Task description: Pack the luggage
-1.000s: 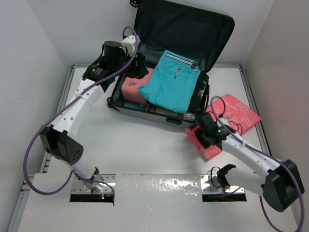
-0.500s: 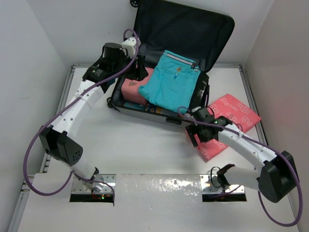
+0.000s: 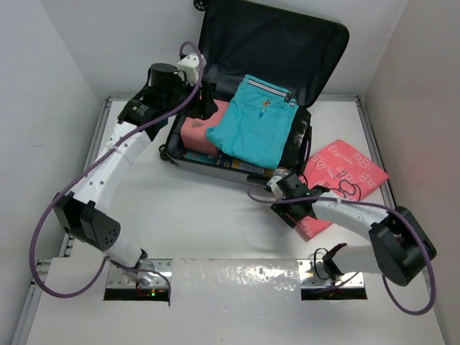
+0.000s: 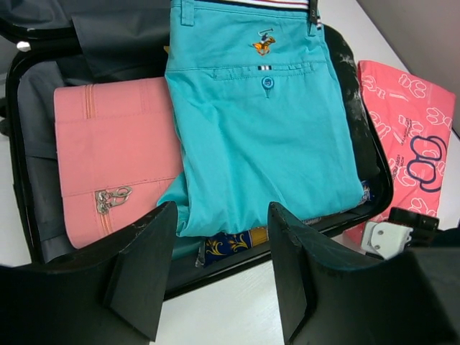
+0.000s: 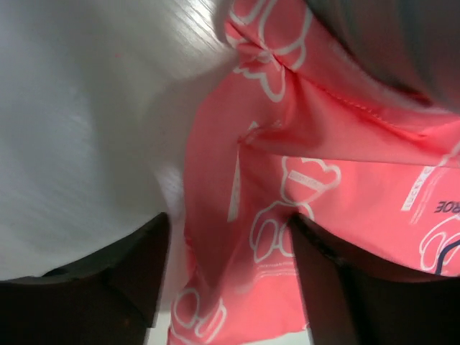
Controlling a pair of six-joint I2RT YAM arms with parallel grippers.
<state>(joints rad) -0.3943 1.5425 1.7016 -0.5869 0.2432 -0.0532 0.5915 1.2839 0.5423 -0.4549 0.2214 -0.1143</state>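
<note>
The luggage [image 3: 316, 50] lies open at the back of the table, its lid leaning on the wall and its grey lining [image 4: 36, 108] showing. Inside lie folded turquoise trousers [image 3: 255, 126] [image 4: 266, 136] and a pink pouch [image 3: 195, 129] [image 4: 115, 165]. My left gripper [image 3: 208, 99] [image 4: 223, 215] hovers open over the case's left rim, holding nothing. A pink bear-print cloth [image 3: 345, 172] [image 5: 323, 187] lies on the table to the right of the case. My right gripper [image 3: 286, 207] [image 5: 228, 223] is low at the cloth's near-left edge. It stands open, one finger over the table and one over the cloth.
A blue and yellow patterned item [image 4: 230, 243] pokes out under the trousers at the case's near rim. White walls close in the table on the left, back and right. Purple cables loop off both arms.
My right gripper has turned and dropped toward the table at the pink cloth's near-left edge. The left arm has barely shifted.
</note>
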